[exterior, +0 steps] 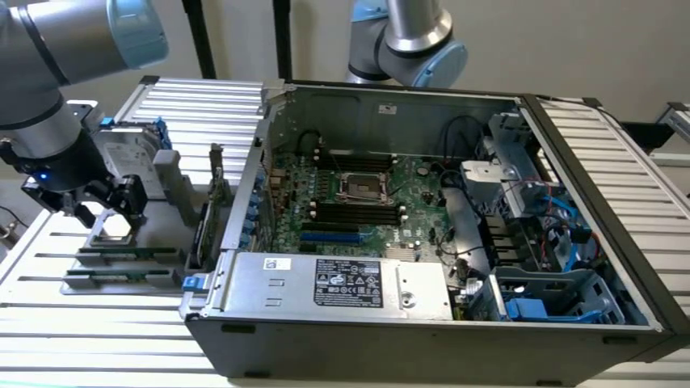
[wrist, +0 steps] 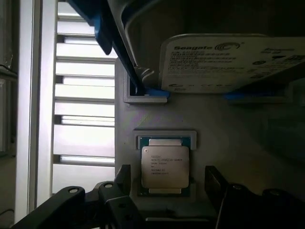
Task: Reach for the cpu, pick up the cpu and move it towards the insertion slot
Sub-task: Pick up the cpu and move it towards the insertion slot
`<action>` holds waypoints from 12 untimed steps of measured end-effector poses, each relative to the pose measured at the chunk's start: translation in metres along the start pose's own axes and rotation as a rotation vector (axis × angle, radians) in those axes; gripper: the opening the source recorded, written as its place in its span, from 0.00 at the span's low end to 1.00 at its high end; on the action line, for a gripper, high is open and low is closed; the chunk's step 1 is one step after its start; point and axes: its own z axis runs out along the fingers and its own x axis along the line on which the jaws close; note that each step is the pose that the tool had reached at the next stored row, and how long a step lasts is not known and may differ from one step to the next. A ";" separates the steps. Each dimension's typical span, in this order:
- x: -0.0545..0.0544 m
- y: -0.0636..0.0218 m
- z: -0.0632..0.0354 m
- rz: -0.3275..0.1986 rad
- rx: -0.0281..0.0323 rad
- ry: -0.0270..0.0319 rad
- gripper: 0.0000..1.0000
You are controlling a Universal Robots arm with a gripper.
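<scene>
The cpu (wrist: 165,167), a flat silver square with a thin dark green rim, lies in a recess of a grey fixture (wrist: 228,138). My gripper (wrist: 167,180) is open just over it, one black finger (wrist: 123,179) on each side of the chip, with a gap to each edge. In the exterior view the gripper (exterior: 106,208) hangs over the fixture at the exterior view's left, outside the computer case, and the cpu (exterior: 112,233) shows partly beneath it. The insertion slot (exterior: 363,187), a silver-framed socket with a dark centre, sits on the green board inside the case.
An upright silver hard drive (wrist: 228,62) in a blue frame stands on the fixture just beyond the cpu. Two memory sticks (exterior: 121,255) lie on the fixture's near side. The open case wall (exterior: 242,202) stands between fixture and socket. A second arm (exterior: 408,40) hangs behind the case.
</scene>
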 end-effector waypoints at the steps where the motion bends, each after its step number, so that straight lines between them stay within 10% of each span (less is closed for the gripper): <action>1: 0.000 0.0001 0.0005 0.001 -0.0001 -0.0002 0.73; 12: 0.001 0.0019 0.0050 0.005 -0.0002 -0.0007 0.73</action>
